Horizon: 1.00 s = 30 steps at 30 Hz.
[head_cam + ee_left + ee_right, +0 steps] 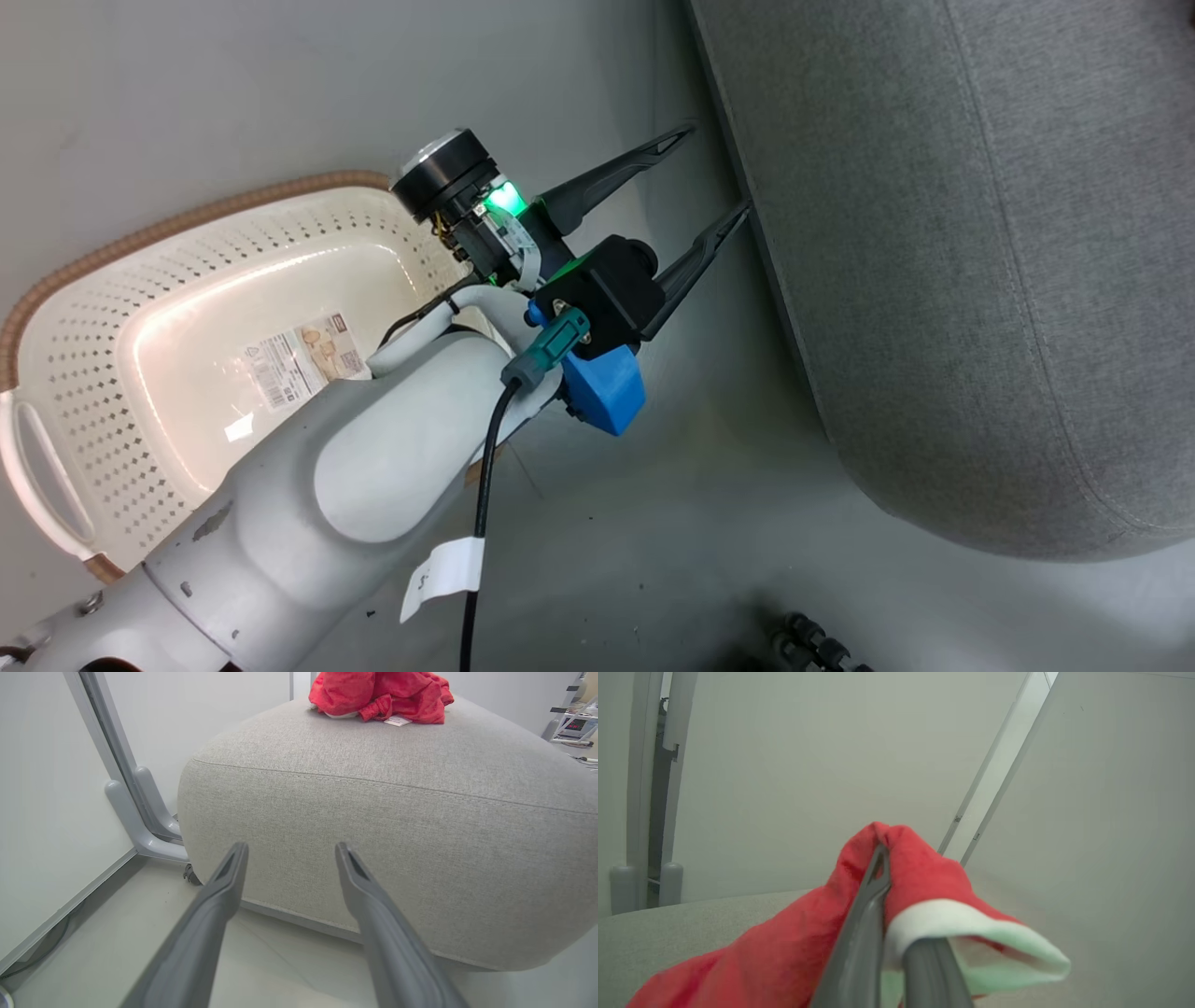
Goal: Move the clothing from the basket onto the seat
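The cream perforated basket (84,373) stands on the floor at the left, with just a label sticker (303,359) on its bottom. My left gripper (715,169) reaches past the basket's right end toward the side of the grey seat (980,280); it is open with nothing between its fingers. In the left wrist view that gripper (290,847) faces the seat (397,835), and a heap of red clothing (387,695) lies on top. My right gripper (883,858) is shut on a red garment with white trim (784,952), held above the seat (668,933).
A grey post foot (140,826) and white wall panels stand left of the seat. Small dark casters (812,644) show at the bottom of the head view. A rack with equipment (572,723) is at the far right behind the seat.
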### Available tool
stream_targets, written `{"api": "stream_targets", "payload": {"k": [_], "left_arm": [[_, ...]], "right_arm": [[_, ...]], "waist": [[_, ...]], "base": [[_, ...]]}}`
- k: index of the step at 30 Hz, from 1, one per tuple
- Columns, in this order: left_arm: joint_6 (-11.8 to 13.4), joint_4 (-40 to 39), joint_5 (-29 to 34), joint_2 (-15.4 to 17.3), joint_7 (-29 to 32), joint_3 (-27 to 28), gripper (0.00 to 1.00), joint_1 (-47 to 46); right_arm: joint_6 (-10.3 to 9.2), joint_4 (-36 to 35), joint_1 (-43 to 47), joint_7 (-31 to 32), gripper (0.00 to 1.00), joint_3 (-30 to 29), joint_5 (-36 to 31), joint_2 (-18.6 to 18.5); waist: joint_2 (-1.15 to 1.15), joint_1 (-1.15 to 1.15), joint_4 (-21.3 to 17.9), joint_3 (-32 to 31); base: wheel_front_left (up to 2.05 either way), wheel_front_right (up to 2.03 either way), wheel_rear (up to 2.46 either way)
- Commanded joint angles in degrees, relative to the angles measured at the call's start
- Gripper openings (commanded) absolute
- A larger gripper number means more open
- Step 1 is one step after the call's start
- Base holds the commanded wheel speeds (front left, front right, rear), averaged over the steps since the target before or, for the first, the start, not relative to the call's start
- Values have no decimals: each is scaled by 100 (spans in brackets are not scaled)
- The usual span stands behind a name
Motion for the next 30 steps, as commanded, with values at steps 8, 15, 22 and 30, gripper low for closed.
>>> {"api": "stream_targets", "payload": {"k": [8, 15, 22, 30], "left_arm": [[48, -198, -3, 215, 105, -12, 100, -43], [92, -253, -39, 251, 126, -42, 100, -20], [127, -113, -140, 131, -69, -90, 100, 122], [220, 219, -371, -114, -394, -31, 100, 430]], "right_arm": [[1, 531, 343, -3, 0, -76, -122, 496], [1, 721, 345, -3, 0, -71, -137, 628], [1, 623, 771, -3, 100, -63, -91, 677], [1, 241, 2036, -3, 100, 31, -70, 814]], "waist": [[0, -1, -1, 225], [0, -1, 5, 152], [0, -1, 24, -247], [0, -1, 30, -1091]], "base": [[0, 0, 0], [0, 0, 0], [0, 0, 0], [0, 0, 0]]}}
